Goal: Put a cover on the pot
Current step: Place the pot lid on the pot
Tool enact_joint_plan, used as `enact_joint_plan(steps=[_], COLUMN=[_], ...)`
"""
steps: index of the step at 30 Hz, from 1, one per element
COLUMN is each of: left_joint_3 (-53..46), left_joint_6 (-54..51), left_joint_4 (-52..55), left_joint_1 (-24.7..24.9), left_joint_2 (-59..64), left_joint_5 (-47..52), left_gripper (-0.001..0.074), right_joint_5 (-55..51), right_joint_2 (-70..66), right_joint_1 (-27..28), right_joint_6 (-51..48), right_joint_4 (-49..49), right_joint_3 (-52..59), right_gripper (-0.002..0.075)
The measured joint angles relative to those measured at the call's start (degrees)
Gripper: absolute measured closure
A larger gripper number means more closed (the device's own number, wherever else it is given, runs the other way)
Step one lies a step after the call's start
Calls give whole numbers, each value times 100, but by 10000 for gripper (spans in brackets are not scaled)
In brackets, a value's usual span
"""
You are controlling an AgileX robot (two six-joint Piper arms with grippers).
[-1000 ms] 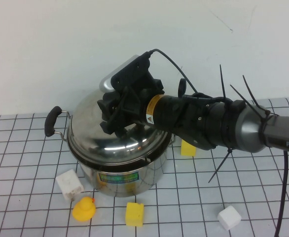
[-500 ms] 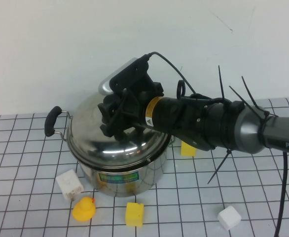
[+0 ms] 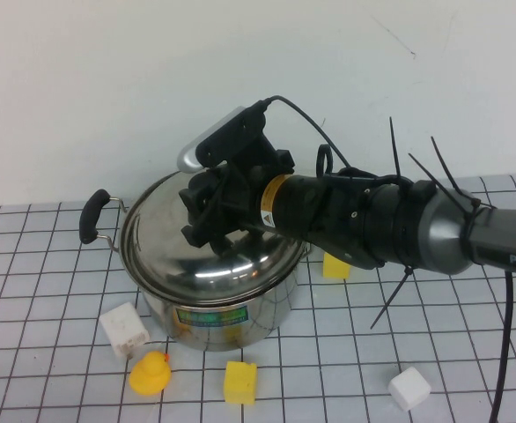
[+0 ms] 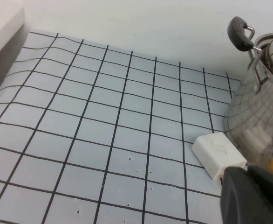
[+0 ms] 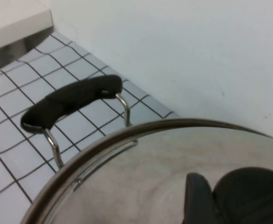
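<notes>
The steel pot (image 3: 258, 308) with a green-yellow label stands on the checked mat. The domed steel lid (image 3: 196, 260) lies level on its rim. My right gripper (image 3: 212, 220) reaches in from the right and is shut on the lid's black knob at the centre. In the right wrist view, one of its fingers (image 5: 199, 198) presses against the knob (image 5: 253, 196) above the lid (image 5: 141, 177), with the pot's black handle (image 5: 71, 100) beyond. My left gripper (image 4: 250, 196) is shut and empty, held well above the table. It is out of the high view.
A white block (image 3: 123, 330), a yellow duck (image 3: 150, 373) and a yellow block (image 3: 240, 382) lie in front of the pot. Another white block (image 3: 409, 388) lies front right, and a yellow block (image 3: 335, 264) lies behind the right arm. A white wall stands behind.
The lid was already over the pot, almost in place. My right gripper has lowered it slightly, and it now rests level on the rim.
</notes>
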State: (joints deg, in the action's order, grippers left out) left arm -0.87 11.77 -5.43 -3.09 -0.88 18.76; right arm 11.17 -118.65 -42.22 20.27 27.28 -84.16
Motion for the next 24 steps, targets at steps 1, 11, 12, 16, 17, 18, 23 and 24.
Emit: enact_joint_plan(steps=[1, 11, 12, 16, 17, 18, 23, 24], left_joint_3=[0, 0, 0, 0, 0, 0, 0, 0], left_joint_6=[0, -11, -11, -11, -11, -11, -11, -11], left_joint_4=[0, 0, 0, 0, 0, 0, 0, 0], left_joint_1=[0, 0, 0, 0, 0, 0, 0, 0], left_joint_2=[0, 0, 0, 0, 0, 0, 0, 0], left_joint_5=[0, 0, 0, 0, 0, 0, 0, 0], left_gripper=[738, 738, 738, 738, 738, 738, 738, 738], right_joint_5=[55, 423, 423, 413, 412, 378, 166, 132], right_joint_2=[0, 0, 0, 0, 0, 0, 0, 0], right_joint_1=[0, 0, 0, 0, 0, 0, 0, 0], right_joint_6=[0, 15, 15, 15, 15, 15, 21, 21], right_joint_4=[0, 37, 37, 37, 37, 37, 37, 37], right_joint_3=[0, 0, 0, 0, 0, 0, 0, 0], right_gripper=[379, 379, 379, 379, 379, 379, 379, 379])
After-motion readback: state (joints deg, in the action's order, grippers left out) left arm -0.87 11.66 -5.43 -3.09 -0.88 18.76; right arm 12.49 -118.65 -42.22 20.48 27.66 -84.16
